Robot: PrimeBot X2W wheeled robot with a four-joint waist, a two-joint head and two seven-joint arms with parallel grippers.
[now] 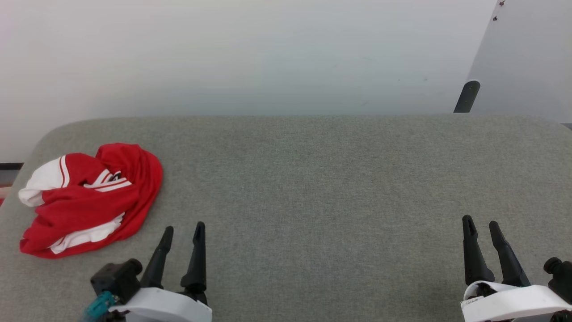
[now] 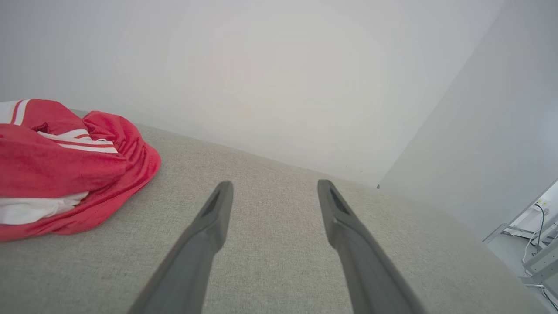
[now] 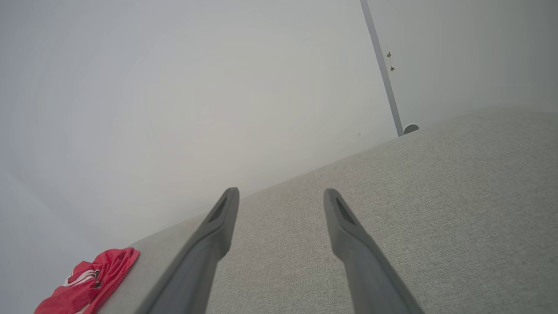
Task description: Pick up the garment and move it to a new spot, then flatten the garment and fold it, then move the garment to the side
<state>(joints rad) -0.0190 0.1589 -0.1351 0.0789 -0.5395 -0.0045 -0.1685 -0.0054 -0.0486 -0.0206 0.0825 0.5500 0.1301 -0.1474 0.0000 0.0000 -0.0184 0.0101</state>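
Now: crumpled garment (image 1: 89, 199), soft red jersey knit with white sleeves and striped white-red trim, bunched in rounded heap at left end of padded surface (image 1: 313, 179). Surface covered in grey woven cloth, fine grain, rounded corners. Left gripper (image 1: 184, 227) near heap's right edge, not touching; long tapered dark fingers spread wide, nothing between them. Right gripper (image 1: 480, 221) well apart toward right end, fingers likewise wide and empty. Plain pale matte wall (image 1: 223, 53) behind surface.
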